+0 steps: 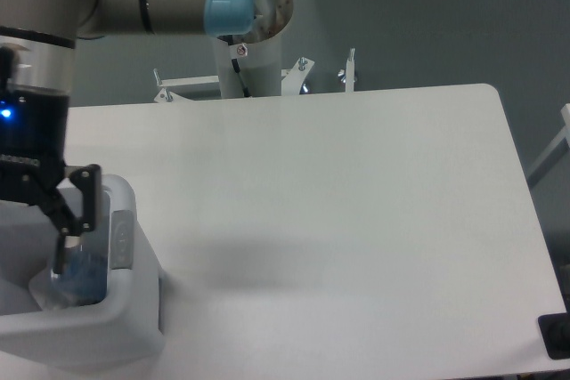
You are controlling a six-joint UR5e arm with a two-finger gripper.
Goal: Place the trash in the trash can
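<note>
The trash can, a white bin with a thick rim and a grey oval mark, stands at the table's front left corner. A crushed bluish plastic bottle lies inside it against the right wall. Beside it a pale crumpled wrapper shows faintly. My gripper hangs over the bin's opening, half cut off by the left edge of the frame. Only its right finger shows, reaching down into the bin just left of the bottle and not holding it.
The arm's base column rises behind the table's far edge, with metal brackets beside it. A black object sits off the table's front right corner. The white table top spreads to the right of the bin.
</note>
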